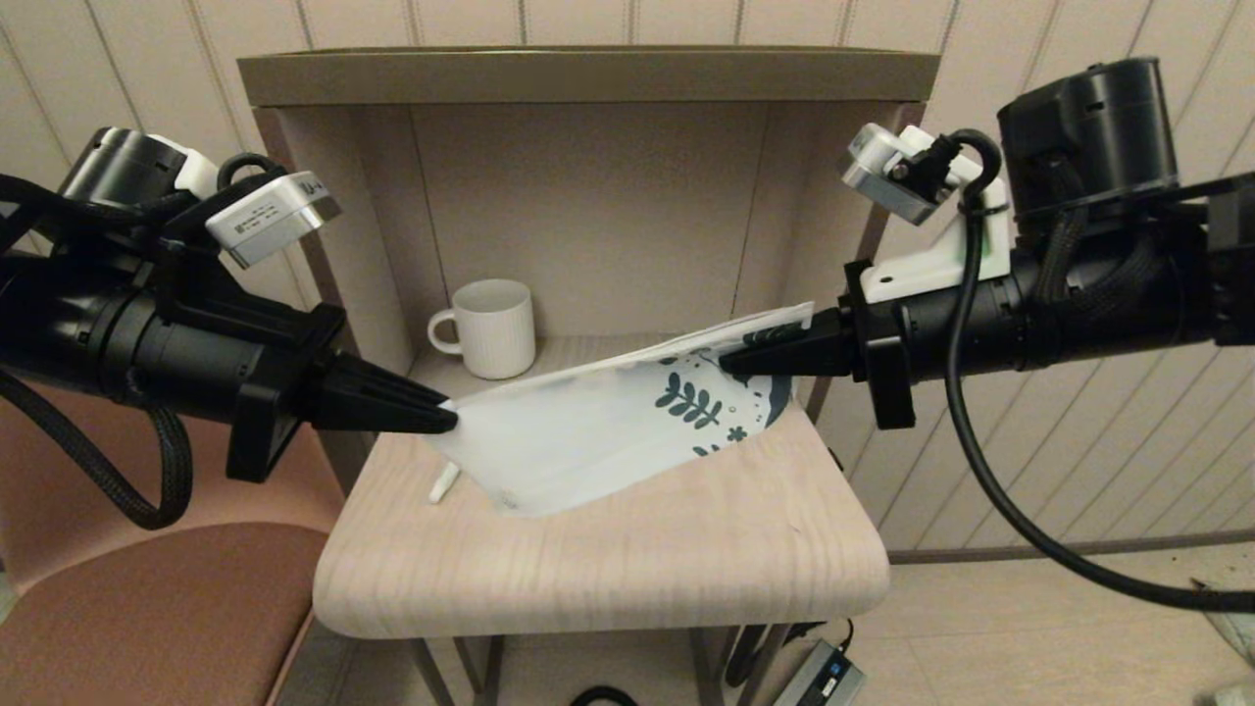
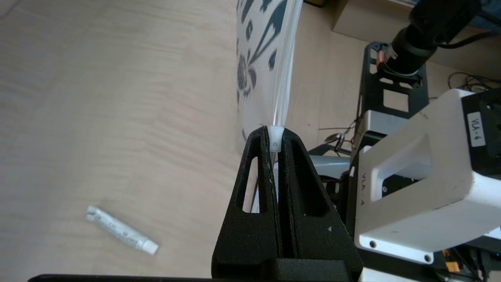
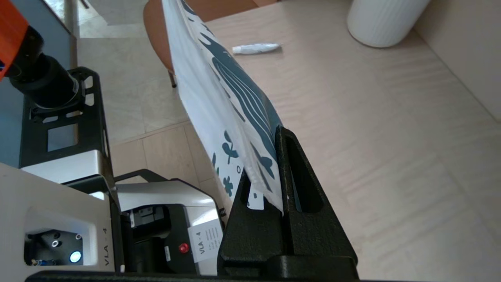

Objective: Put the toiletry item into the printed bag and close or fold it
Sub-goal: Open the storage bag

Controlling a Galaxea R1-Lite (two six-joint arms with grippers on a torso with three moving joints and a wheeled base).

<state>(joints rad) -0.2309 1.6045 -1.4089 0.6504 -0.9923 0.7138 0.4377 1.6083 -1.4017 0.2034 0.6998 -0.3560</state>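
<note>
While printed bag [image 1: 598,431] hides tube [image 2: 122,234] tip, wrist view shows whole.

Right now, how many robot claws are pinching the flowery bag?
2. The left gripper pinches the printed bag at its plain end; the right gripper pinches the leafy end.

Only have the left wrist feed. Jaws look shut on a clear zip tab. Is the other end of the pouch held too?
Observer: Yes. The right gripper is shut on the leaf-printed end of the flat white printed pouch.
Operator: Pouch resting on the table?
Observer: Lifted and tilted, sagging between the left gripper and the right; whether its low edge touches the pale wooden table I cannot tell.
Operator: Anything else on the table?
Observer: A ribbed white mug stands at the back, apart from the slim white tube.
</note>
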